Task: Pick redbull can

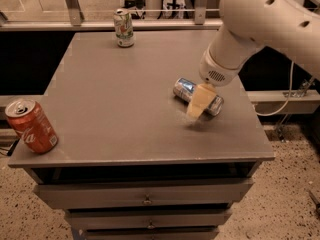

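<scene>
The redbull can (185, 89), slim, shiny silver with blue patches, lies on its side right of the middle of the grey table top (120, 99). My gripper (196, 110) hangs from the white arm (250, 24) over the can. Its tan fingers (199, 100) cover the can's middle and hang a little above the table. The can's two ends show on either side of the fingers.
A red Coca-Cola can (31, 126) stands at the table's front left corner. A white-and-green can (123, 28) stands at the far edge. Drawers (145, 194) sit below the table top. A rail runs behind the table.
</scene>
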`<state>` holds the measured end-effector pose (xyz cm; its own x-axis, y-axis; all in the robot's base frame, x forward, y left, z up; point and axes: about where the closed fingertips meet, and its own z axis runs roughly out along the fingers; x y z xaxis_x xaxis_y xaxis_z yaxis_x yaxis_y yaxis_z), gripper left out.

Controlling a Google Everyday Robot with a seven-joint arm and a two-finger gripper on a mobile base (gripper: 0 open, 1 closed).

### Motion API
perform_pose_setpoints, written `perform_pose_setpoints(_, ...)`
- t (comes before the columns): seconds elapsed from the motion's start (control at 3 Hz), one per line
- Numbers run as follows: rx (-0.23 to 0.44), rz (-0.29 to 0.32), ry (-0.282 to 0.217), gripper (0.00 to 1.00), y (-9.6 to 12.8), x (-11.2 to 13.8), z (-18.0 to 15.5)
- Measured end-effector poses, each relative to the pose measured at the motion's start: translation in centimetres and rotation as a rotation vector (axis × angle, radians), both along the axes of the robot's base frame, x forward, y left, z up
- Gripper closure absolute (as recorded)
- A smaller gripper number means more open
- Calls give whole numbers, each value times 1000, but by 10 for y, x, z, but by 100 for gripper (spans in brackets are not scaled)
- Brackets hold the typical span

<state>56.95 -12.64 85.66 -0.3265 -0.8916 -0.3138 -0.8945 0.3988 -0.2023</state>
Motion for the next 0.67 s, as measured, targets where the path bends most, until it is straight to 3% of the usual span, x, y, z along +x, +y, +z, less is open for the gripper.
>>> perform_pose_setpoints(0.33,13,-40,7,30,6,14,-13)
perform_pose_setpoints(0.67,32,-59,8,54,11,23,-14)
